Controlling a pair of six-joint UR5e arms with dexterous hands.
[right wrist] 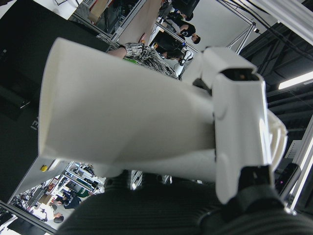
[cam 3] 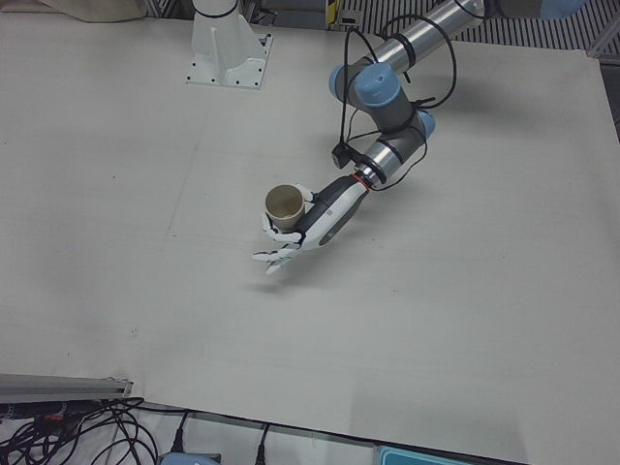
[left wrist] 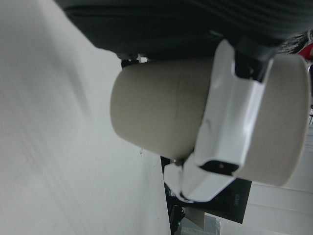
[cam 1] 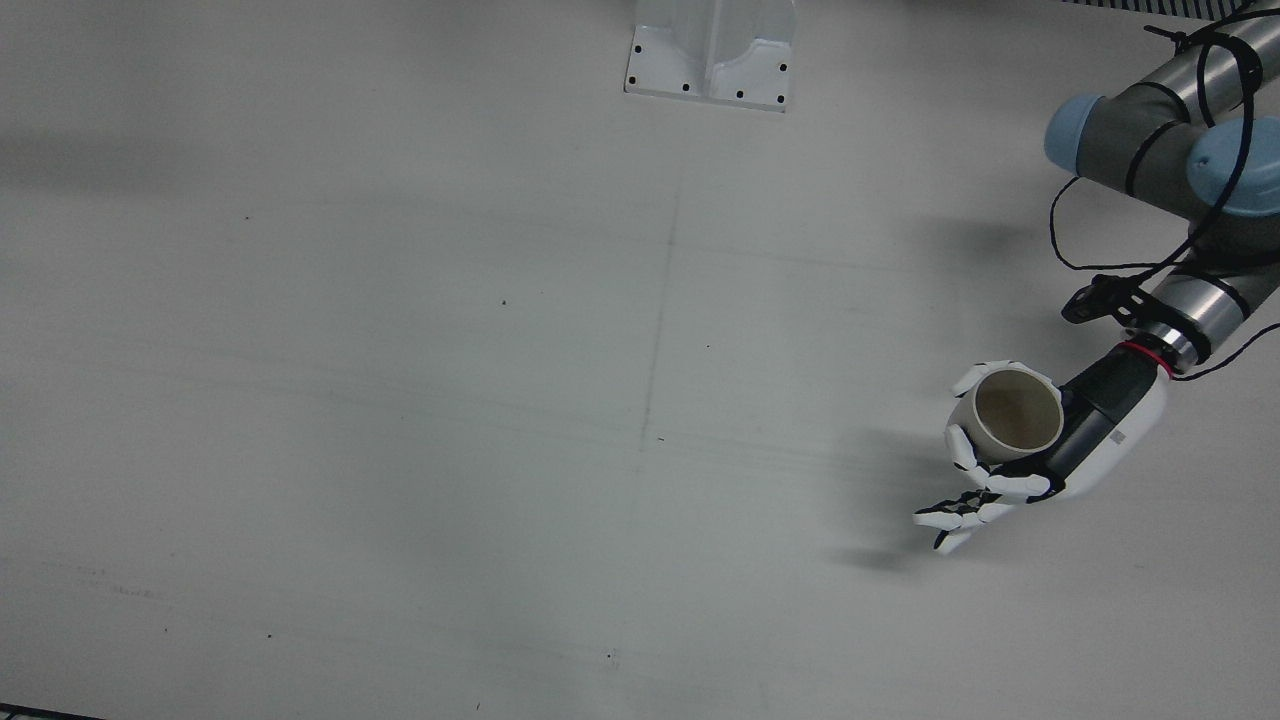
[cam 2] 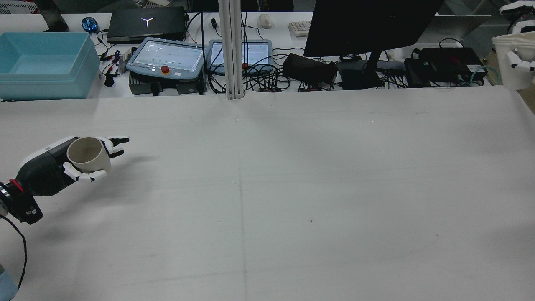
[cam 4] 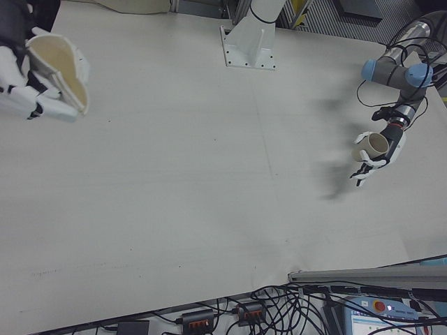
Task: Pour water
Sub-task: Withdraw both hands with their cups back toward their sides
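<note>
Both grasps done, pour not started. Your left hand (cam 1: 1040, 450) is clamped on the cup (cam 1: 1010, 412), upright at 4 o'clock above the tabletop (cam 1: 500, 400). Your right hand (cam 4: 28, 77) grips the pitcher (cam 4: 63, 70) far off; bring them together.

1. The left hand (cam 1: 1040, 450) holds the cup (cam 1: 1015, 412) upright above the table (cam 1: 500, 400), on the robot's left side.
2. The right hand (cam 4: 31, 77) holds a jug (cam 4: 63, 66) at the far right edge (well apart).

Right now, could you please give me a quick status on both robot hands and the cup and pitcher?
Left robot hand shut on beige cup, upright above the table. Right robot hand shut on white pitcher, far side. Nothing between them.
</note>
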